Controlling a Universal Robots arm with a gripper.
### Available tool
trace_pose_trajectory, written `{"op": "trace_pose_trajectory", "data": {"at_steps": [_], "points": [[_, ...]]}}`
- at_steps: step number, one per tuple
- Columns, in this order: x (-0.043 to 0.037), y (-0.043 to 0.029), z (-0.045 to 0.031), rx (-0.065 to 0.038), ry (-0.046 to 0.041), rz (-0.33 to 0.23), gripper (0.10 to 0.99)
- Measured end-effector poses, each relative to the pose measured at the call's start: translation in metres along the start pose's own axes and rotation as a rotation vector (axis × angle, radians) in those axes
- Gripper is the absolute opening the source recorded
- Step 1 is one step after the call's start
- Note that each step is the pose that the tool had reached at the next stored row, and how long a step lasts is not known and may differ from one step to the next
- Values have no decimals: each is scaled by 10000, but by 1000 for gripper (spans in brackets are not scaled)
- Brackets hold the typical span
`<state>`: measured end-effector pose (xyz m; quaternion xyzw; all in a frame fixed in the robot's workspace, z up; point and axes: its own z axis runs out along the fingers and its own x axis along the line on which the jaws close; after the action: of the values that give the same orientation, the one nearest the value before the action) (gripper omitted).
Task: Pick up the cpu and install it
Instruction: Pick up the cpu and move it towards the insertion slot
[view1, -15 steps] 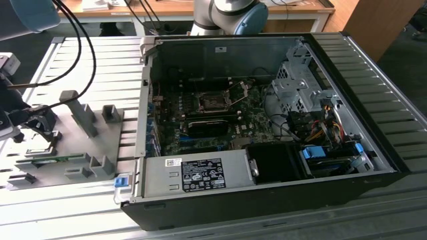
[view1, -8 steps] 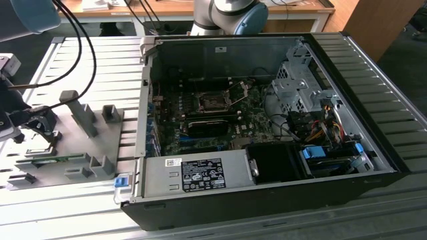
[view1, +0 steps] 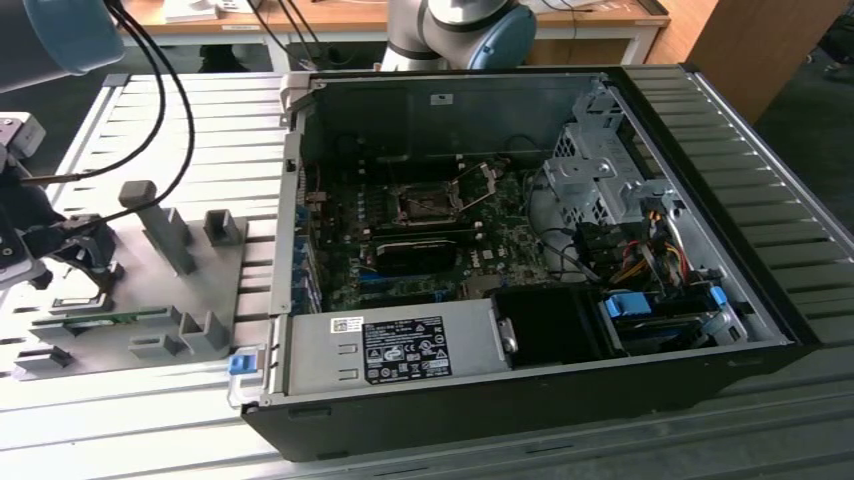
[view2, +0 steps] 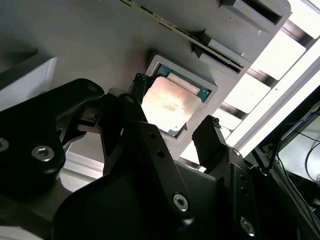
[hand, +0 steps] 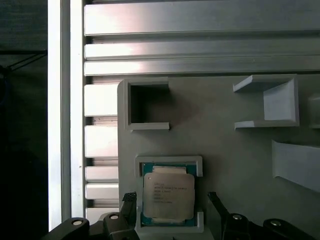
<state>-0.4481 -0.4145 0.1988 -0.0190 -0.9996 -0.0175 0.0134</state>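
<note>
Cpu lies in its grey tray pocket; gripper (2 fingers spread) points down, straddling it.

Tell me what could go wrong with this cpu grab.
1. The open gripper straddles the cpu in its walled nest; slightly off, a finger could hit the nest wall rather than the chip edge.
2. The cpu is thin and flat, so a shallow pinch might tilt or drop it.
</note>
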Motion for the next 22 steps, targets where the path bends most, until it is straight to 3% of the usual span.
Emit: {"op": "trace_pose_trajectory", "data": {"at_steps": [16,18,20,21,22], "points": [[10,1,111,-1,-2,42,663],[11,1,116,-1,-3,10,584],[11,2,118,1,0,-17,584],[11,2,119,0,1,-30,525],[10,3,120,0,1,-46,525]]}}
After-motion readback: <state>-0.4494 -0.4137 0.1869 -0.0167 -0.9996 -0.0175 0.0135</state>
